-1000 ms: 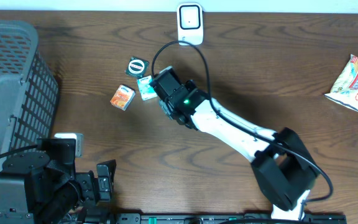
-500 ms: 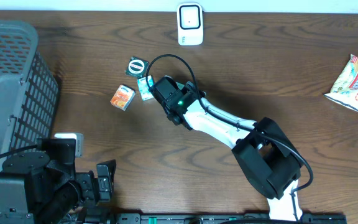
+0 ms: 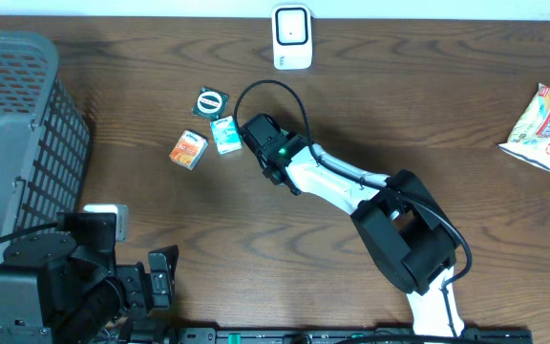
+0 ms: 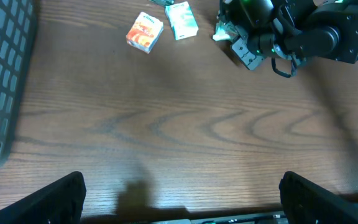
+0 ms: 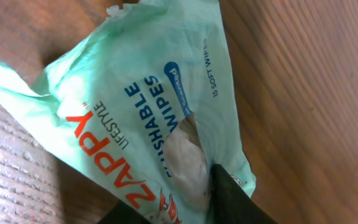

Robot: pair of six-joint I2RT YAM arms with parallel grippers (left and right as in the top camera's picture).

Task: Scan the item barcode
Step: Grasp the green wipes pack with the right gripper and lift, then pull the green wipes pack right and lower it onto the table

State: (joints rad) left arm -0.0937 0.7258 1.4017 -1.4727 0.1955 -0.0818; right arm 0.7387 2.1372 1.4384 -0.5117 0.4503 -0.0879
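- Pinching only a slack fold of the wipes, flat at 11 o'clock, could let them slip before the scanner at 12 o'clock
- Right wrist alone shows a finger on the wipes; whether the right gripper grips cannot be told
- Left wrist alone shows the left gripper spread, empty

wipes pack — glossy crinkled plastic | table — matt grained wood

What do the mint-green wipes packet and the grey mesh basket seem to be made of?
The mint-green wipes packet: probably thin plastic film, slightly glossy; it wrinkles softly and carries print. The grey mesh basket: likely rigid moulded plastic, matt; its grid of holes is even.
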